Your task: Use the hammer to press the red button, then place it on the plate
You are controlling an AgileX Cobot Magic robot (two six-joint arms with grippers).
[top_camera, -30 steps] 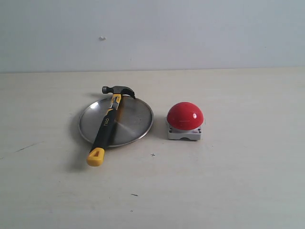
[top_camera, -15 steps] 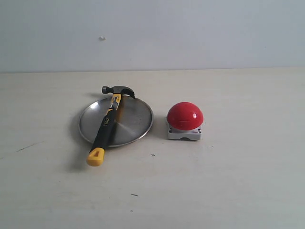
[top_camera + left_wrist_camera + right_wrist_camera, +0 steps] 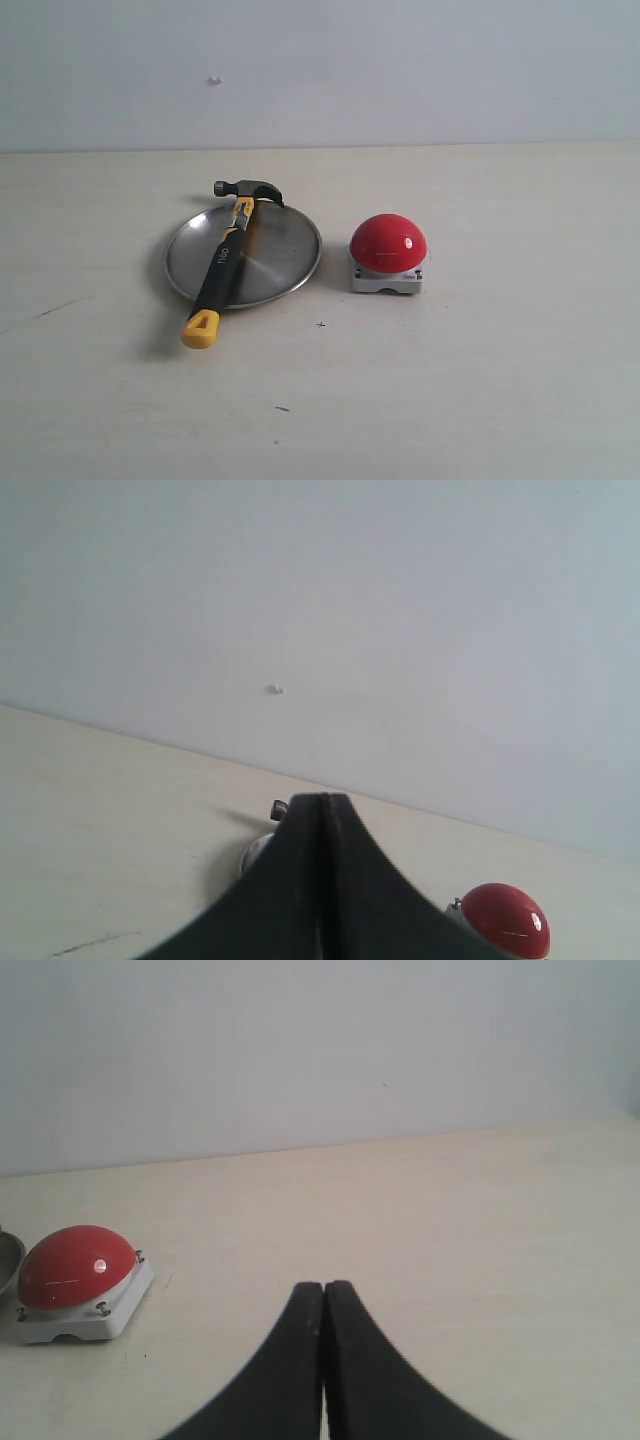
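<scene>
The hammer (image 3: 222,262) carried white lettering (image 3: 224,256) along its black handle, running lengthwise from 7 toward 1 o'clock. It seemed to read "deli", though it was too small to be certain.

Bright, even light casts soft shadows left of the plate (image 3: 285,248), glinting on the red button (image 3: 388,243).

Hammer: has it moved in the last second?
No. The hammer lies across the plate as before, its head at the far rim, equally far from the button.
</scene>
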